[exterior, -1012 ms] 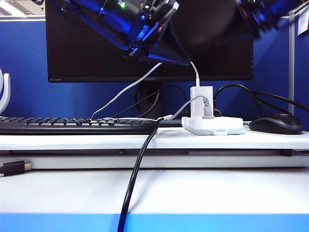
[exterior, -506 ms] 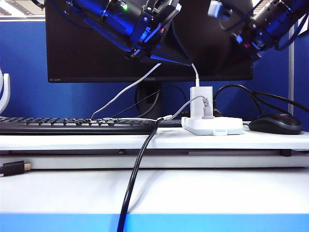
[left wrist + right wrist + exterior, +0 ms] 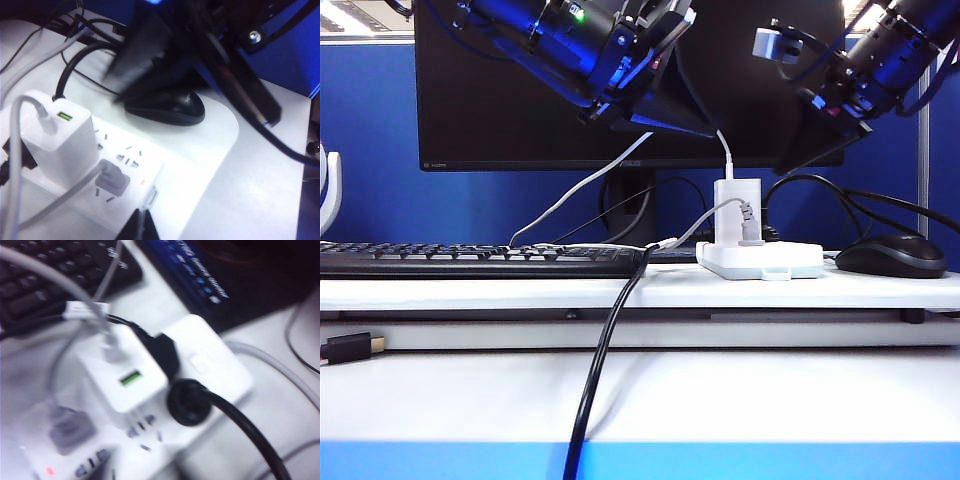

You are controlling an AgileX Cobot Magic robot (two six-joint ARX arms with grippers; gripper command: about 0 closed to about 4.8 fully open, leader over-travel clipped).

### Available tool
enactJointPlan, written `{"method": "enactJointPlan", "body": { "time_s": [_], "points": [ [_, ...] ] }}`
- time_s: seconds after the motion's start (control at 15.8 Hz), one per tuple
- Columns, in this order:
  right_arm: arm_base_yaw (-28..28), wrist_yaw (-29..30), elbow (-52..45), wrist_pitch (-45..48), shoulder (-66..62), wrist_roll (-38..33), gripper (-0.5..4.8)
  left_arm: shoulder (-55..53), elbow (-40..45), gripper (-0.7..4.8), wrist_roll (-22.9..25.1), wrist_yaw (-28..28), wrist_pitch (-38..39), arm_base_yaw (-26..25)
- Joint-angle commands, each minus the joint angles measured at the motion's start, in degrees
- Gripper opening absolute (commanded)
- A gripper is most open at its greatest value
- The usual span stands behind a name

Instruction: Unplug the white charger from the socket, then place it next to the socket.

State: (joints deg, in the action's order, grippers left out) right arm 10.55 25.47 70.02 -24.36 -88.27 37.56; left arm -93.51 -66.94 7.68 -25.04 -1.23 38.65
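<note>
Big black monitor (image 3: 620, 90) fills the back of the exterior view, w/ a black keyboard (image 3: 470, 260) on the white shelf (image 3: 520, 292) in front of it. Both arms hang high over the desk. Left gripper (image 3: 660, 105) is up left of centre, above and just left of the white charger (image 3: 737, 210), not touching it; its fingers aren't clear in any view, so can't tell if they're spread or closed. Right gripper (image 3: 800, 150) is up on the right, pointing down-left toward the charger, well apart from it. Its own wrist view shows two blurred fingertips, apart, so it's partly open; the left wrist view shows only a dark blur there.

Black mouse (image 3: 890, 255) sits on the shelf right of the socket (image 3: 760, 262). The charger stands upright, plugged into the socket (green port visible on its top face), thin white cable (image 3: 724, 155) leaving the top. Round black plug (image 3: 190, 402) sits in the strip beside the charger; small grey plug (image 3: 112, 181) is in a nearer outlet.
</note>
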Motion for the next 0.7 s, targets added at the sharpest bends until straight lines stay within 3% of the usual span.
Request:
{"method": "enactJointPlan", "body": {
  "time_s": [0.06,0.38,0.7],
  "points": [
    [0.0,2.5,0.3,1.1,0.3,1.8,3.04,0.2,-0.1,-0.04,-0.2,0.0,1.5,0.0],
    [0.0,8.0,0.3,5.8,-0.7,3.5,3.01,0.2,-0.1,-0.04,-0.2,-0.1,2.4,0.1],
    [0.0,9.2,0.5,8.2,-5.2,3.5,2.92,0.2,-0.1,-0.04,-0.2,-0.7,2.5,0.1]
  ]
}}
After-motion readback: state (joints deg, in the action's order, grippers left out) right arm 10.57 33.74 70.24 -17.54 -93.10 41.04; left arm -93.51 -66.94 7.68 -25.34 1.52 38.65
